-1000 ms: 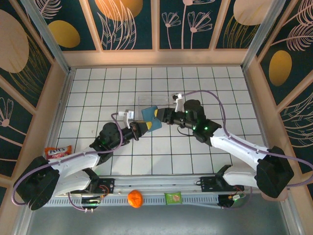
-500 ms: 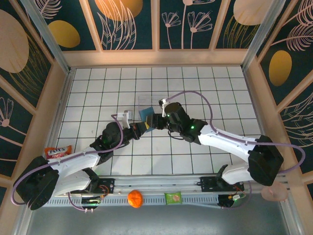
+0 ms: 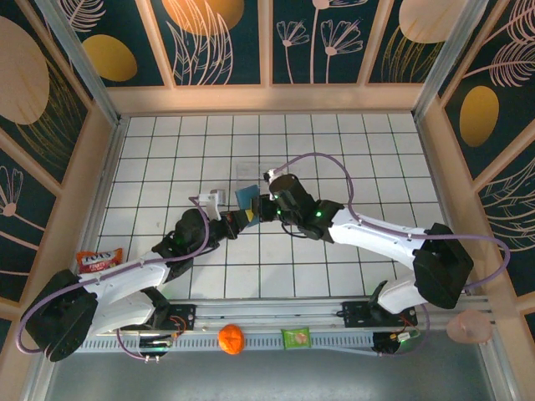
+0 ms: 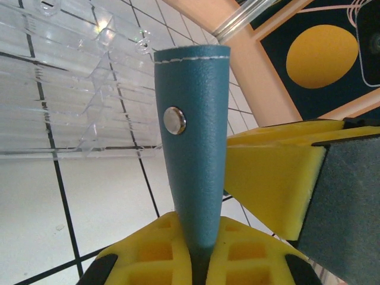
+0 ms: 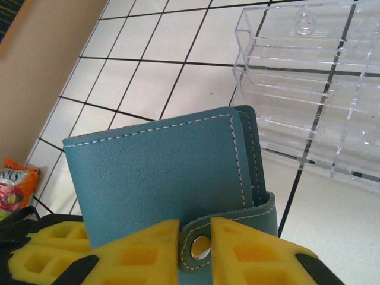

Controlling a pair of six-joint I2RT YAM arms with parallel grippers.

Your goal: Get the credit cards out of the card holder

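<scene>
Card holder (image 5: 154,178) sits mid-table, held on edge between your two grippers, just on the near side of the clear tray (image 5: 309,89). It looks lifted off the tiled table (image 3: 334,142), though what lies underneath it is hidden. Covers folded together, teal outside facing the right wrist camera. Credit cards: hidden inside the fold, if they are there. Left gripper (image 4: 199,255): fingers fully together, clamped on the holder's lower edge, with the holder standing up out of them edge-on in the left wrist view. Right gripper (image 5: 196,237): fingers drawn in close, one on either side of the snap tab (image 5: 200,248), with a narrow gap. You cannot tell from these views whether they have real purchase on the tab or only bracket it. Nor can you tell whether the snap is fastened. Step in hand, as I judge it: opening the holder, with your left arm as anchor and your right arm working the closure. No card is out yet. Next move calls for a confirmed pinch on the tab, then peeling it away from the cover face, pulling off the snap rather than along the cover. Hold the left clamp firm so the holder does not twist out. After that you need the covers spread enough to expose a card edge. Watch for the thin tab slipping free, a pull that drags the whole holder instead of releasing the tab, and the tray close behind.
</scene>
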